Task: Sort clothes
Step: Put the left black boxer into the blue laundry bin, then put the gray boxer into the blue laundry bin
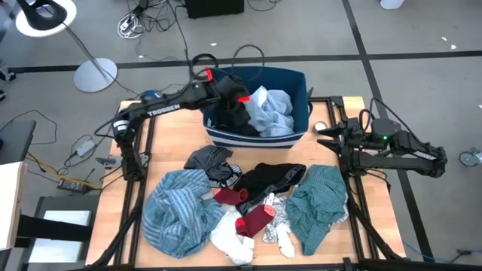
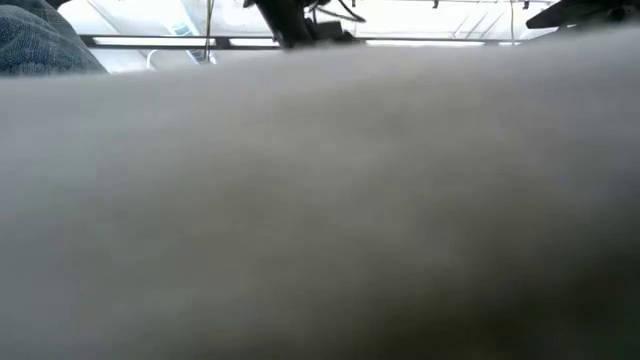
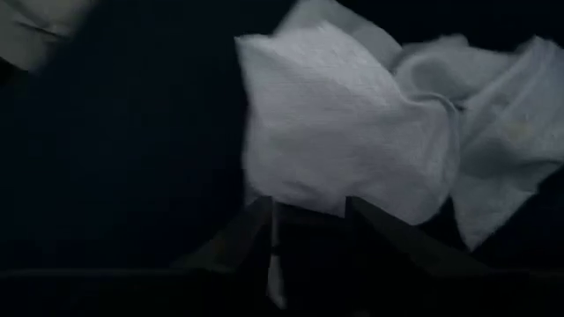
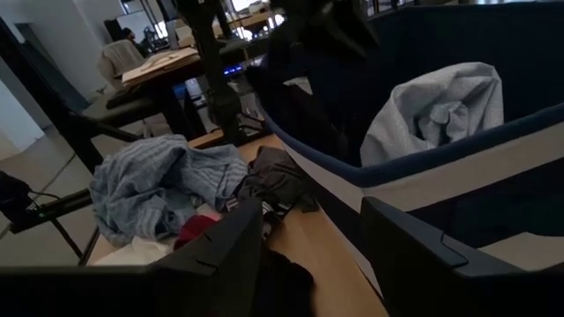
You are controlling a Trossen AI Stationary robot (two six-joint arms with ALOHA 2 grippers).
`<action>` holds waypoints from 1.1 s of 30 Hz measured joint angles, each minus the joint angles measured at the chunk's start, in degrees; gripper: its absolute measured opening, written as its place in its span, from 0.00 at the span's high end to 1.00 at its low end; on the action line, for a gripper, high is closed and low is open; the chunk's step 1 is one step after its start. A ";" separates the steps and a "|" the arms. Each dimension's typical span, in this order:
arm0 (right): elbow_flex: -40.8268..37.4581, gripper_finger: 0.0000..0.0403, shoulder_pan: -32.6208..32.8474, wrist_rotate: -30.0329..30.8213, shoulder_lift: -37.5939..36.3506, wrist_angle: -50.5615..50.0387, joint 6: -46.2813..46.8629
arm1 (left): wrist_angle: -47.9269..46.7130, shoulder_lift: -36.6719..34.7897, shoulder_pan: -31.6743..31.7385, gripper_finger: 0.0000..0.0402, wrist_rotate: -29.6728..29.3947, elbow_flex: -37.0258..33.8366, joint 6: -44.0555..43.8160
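Note:
A dark blue bin (image 1: 297, 132) with white stripes stands at the table's far middle. In it lie a light blue garment (image 1: 271, 109) and a black garment (image 1: 230, 113). My left gripper (image 1: 239, 96) is over the bin's left half, fingers open (image 3: 310, 216), above the black cloth and next to the light blue garment (image 3: 352, 150). Whether it touches the cloth I cannot tell. My right gripper (image 1: 325, 134) waits open and empty at the table's right edge, beside the bin (image 4: 458, 176).
A pile lies on the table's near half: blue striped (image 1: 177, 211), dark grey (image 1: 209, 158), black (image 1: 271, 179), dark red (image 1: 256, 220), white (image 1: 230, 241), patterned (image 1: 280, 218) and teal green (image 1: 320, 203) garments. Pale cloth (image 2: 320, 220) close to the lens fills the low view.

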 joint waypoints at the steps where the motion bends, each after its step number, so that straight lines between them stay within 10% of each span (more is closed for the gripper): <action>1: 0.00 0.52 0.00 0.00 0.00 -0.12 0.00 | -1.53 -0.01 0.00 0.62 -0.37 1.84 0.40; 16: 0.00 0.52 -0.02 0.31 0.00 -1.20 0.39 | -27.36 -0.26 -5.49 0.62 5.90 18.56 -3.12; 33: -0.02 0.52 -0.02 0.31 0.00 -1.55 0.17 | -43.00 -10.45 -32.59 0.62 -17.34 13.05 -26.28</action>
